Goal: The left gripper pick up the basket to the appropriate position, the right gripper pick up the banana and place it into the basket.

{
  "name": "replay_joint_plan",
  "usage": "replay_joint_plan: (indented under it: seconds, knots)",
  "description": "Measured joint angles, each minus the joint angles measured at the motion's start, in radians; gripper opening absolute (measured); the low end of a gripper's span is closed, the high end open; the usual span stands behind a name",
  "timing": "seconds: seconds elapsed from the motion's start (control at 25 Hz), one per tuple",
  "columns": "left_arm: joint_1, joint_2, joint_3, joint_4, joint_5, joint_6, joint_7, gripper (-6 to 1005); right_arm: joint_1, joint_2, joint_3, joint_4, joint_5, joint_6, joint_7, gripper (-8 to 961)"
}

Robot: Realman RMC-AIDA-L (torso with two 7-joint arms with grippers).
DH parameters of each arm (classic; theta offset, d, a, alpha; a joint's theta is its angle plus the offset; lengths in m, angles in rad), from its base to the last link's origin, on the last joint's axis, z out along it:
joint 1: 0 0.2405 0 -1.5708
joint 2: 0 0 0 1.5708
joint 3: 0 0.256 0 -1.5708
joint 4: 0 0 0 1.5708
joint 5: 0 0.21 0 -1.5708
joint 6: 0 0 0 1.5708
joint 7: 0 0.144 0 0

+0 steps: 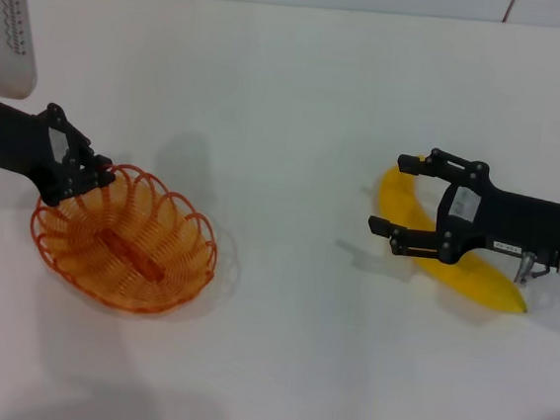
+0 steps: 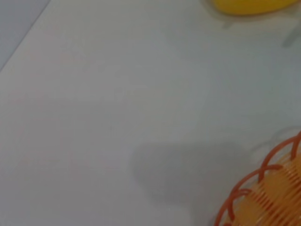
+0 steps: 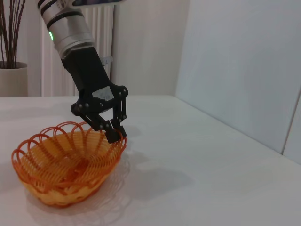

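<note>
- The left gripper (image 1: 93,174) has its fingers closed on the rim of the basket (image 1: 128,245), which sits on the counter (image 1: 277,349). Held by a single wire loop, the basket could tip or slide out when lifted.
- The right gripper (image 1: 407,200) hangs with fingers spread, above the banana (image 1: 472,273), which lies on the counter beneath them. The smooth curved skin could roll or squirt aside if the close lands off-centre.
- White labels on both grippers carry print too small to read.
</note>
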Motion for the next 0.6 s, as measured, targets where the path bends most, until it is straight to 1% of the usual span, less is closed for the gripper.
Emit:
replay_joint_plan:
  seconds: [0.28,0.4,0.48,0.6]
  knots:
    - [0.004,0.000,0.000,0.002,-0.001,0.002,0.000,108,-0.001,0.000,0.000,0.000,0.000,0.000,0.000,804]
    - [0.012,0.000,-0.004,0.021,-0.023,0.036,0.005,106,-0.005,-0.002,0.000,0.000,0.001,-0.001,0.000,802]
    - [0.037,0.000,-0.016,0.071,-0.059,0.088,0.002,99,-0.007,-0.003,0.000,0.000,0.003,-0.001,0.000,800]
    - [0.095,0.001,-0.033,0.164,-0.128,0.151,-0.015,81,-0.010,-0.004,0.002,0.000,0.003,-0.001,0.000,798]
